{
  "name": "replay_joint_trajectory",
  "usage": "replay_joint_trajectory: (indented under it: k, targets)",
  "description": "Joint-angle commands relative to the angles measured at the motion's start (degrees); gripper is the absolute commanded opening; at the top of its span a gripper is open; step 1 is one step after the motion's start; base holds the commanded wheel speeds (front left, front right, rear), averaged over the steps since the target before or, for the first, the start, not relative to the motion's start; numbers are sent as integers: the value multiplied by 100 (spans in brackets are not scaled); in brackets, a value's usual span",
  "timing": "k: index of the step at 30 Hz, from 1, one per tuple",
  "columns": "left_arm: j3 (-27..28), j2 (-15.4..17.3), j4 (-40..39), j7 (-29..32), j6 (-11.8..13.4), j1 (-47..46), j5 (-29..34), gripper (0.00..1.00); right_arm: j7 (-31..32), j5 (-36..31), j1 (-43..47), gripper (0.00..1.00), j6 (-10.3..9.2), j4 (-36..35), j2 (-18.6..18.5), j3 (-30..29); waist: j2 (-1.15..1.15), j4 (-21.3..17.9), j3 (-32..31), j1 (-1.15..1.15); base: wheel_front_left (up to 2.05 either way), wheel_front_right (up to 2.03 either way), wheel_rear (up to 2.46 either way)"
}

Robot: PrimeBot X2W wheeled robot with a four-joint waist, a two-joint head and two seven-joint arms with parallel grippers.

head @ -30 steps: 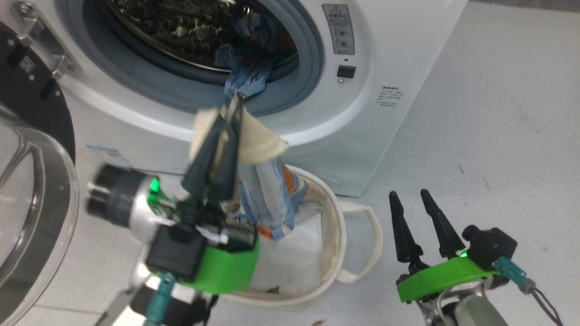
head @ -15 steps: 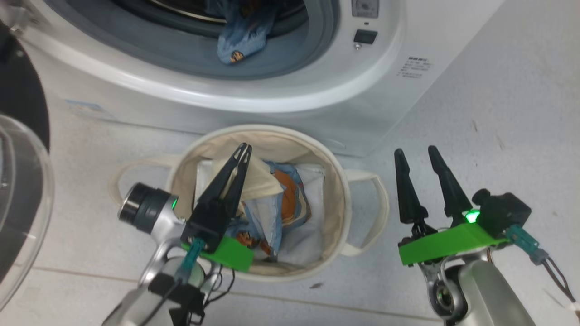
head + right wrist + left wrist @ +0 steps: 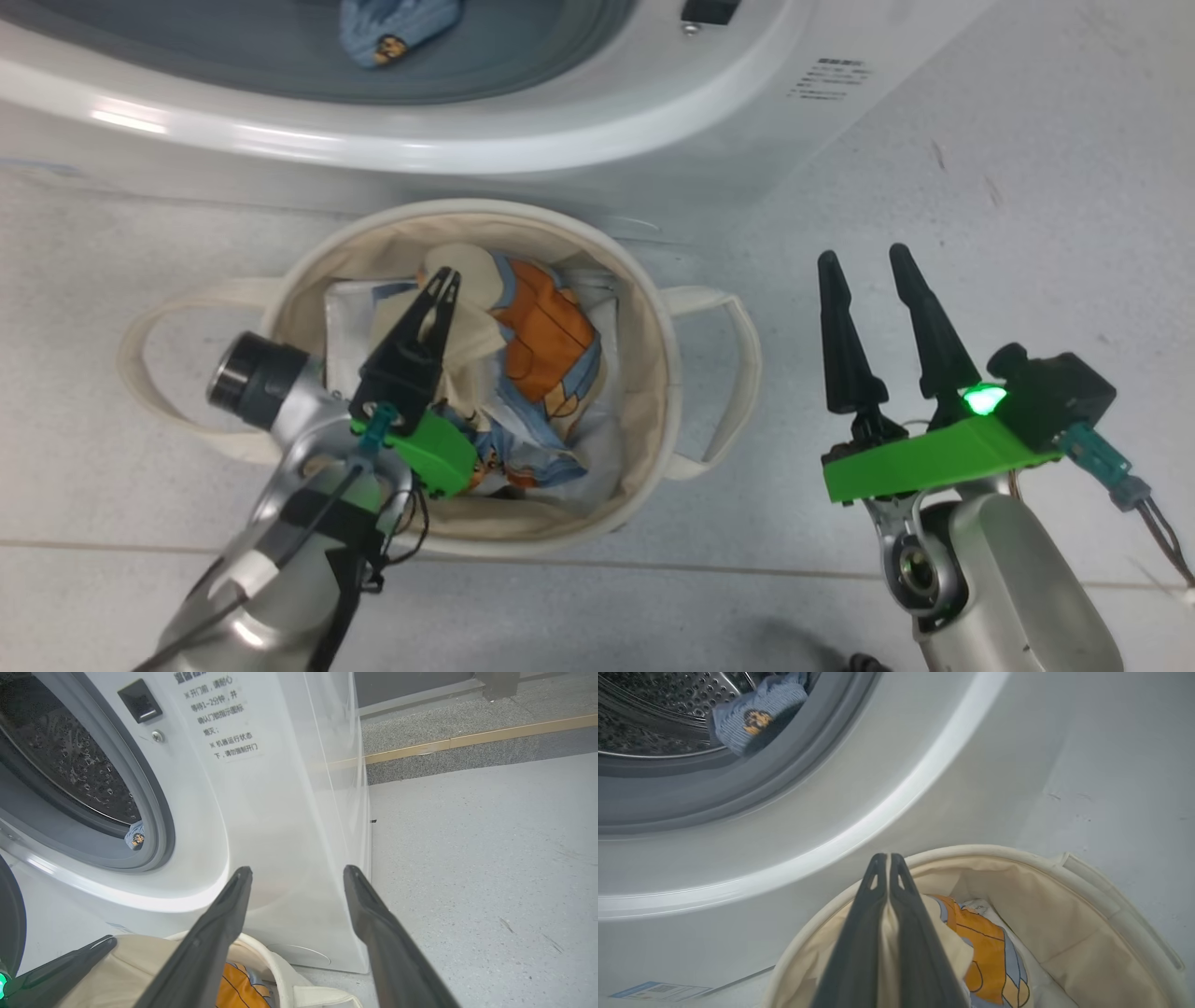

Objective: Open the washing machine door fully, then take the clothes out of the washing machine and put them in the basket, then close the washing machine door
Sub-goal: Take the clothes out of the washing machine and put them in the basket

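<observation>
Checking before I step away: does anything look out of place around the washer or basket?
Yes: a light blue garment hangs from the drum over the grey gasket of the washing machine, half in, half out. Nothing else stands out.

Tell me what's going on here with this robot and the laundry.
The robot is unloading the washing machine into the basket, which sits on the floor in front of it. Its left end effector is shut on the cream printed garment, which is down inside the basket but not yet released. The right end effector is open and empty, beside the basket. A light blue garment lies in the machine's opening, not yet taken out.
</observation>
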Motion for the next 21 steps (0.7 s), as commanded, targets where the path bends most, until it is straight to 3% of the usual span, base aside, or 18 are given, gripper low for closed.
replay_joint_trajectory:
  k: [1,7,8,9,14,21]
  targets:
    - [202,74,-67,-27,-4,-107,26,0,-70,36,3,100,3,-194,18,111,0,-66,68,0,0,0,0]
    - [221,27,333,-27,-75,-265,24,0,-70,48,-31,100,3,-207,18,86,0,-92,124,0,0,0,0]
    - [228,18,339,-27,-81,-274,20,14,-70,47,-36,100,3,-206,18,85,0,-80,123,0,0,0,0]
    - [231,11,318,-27,-67,-279,31,100,-70,41,-40,100,3,-203,18,83,0,-63,118,0,0,0,0]
    - [278,-41,180,-27,3,-190,24,100,-70,-11,-43,100,3,-173,18,68,0,74,-22,0,0,0,0]
    - [342,-63,-764,-27,102,212,11,100,-70,-77,13,100,3,-134,18,44,0,330,-442,0,0,0,0]
